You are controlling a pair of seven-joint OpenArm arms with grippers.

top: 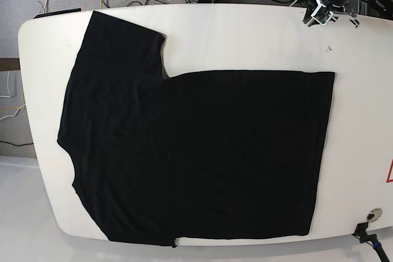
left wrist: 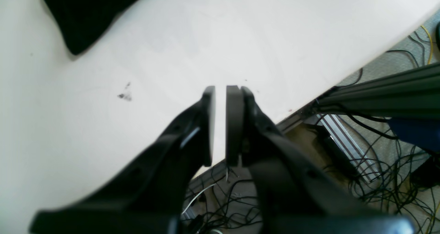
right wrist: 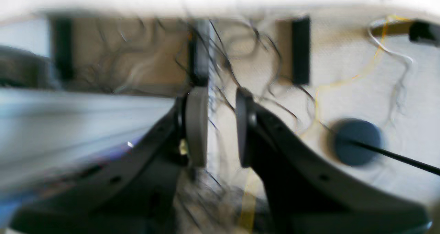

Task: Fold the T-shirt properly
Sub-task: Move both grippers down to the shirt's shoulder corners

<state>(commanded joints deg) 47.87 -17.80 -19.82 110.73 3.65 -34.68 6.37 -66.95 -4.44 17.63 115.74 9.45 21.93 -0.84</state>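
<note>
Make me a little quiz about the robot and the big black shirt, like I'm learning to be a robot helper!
1. True or false: the T-shirt lies spread out flat on the white table.
2. Pick one. The side of the T-shirt facing up is: A) plain black, B) white with stripes, C) all red.
3. Fill the gap: in the left wrist view, the left gripper hangs over the table's edge and holds ____.

Key: 1 true; 2 A; 3 nothing.
</note>
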